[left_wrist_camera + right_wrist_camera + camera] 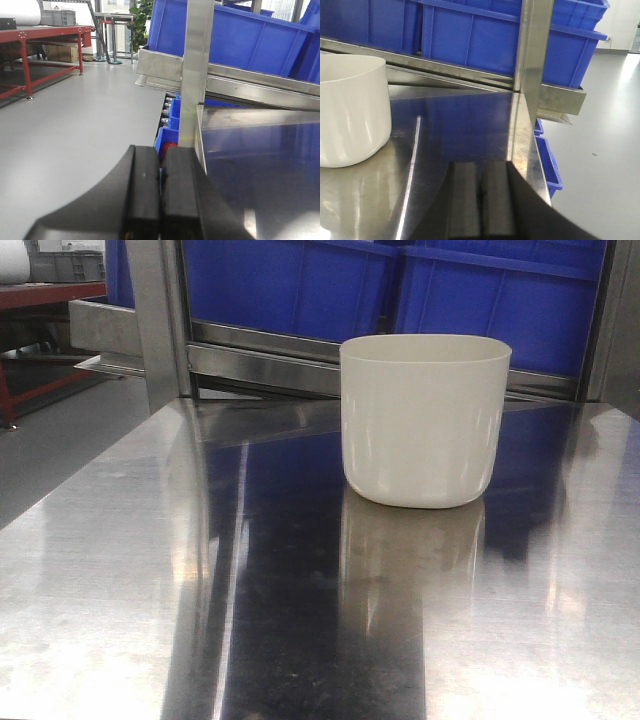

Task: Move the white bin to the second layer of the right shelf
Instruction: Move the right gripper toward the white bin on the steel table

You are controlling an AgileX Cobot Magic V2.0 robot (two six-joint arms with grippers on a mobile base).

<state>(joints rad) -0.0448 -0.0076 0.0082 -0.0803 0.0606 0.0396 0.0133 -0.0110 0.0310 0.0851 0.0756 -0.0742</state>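
Both grippers are shut, and neither one holds anything. Left gripper (pixel 160 197) sits at the bottom middle of its wrist view, with its two black fingers (pixel 142 190) pressed flat together. Just to its right is the shiny steel tabletop (pixel 260 170), and to its left is the grey floor (pixel 75 125). A steel post (pixel 197 75) stands upright past the fingers. A red table (pixel 30 35) is far off in the upper left.

Right gripper (pixel 481 200) sits at the bottom middle of its own wrist view, also pressed shut. It is low over the tabletop, near the table's right edge.

At the left side of that view is the white bin (pixel 350 110). It stands upright on the tabletop, well apart from the gripper and touching neither one. In the front view the bin is a little right of the middle, and the steel under it shows its reflection. Looking down into it is not possible from any view.

Behind the bin runs a steel shelf rail (pixel 280 360). Big blue crates (pixel 400 290) sit on the shelf above that rail, across the top of the frame.
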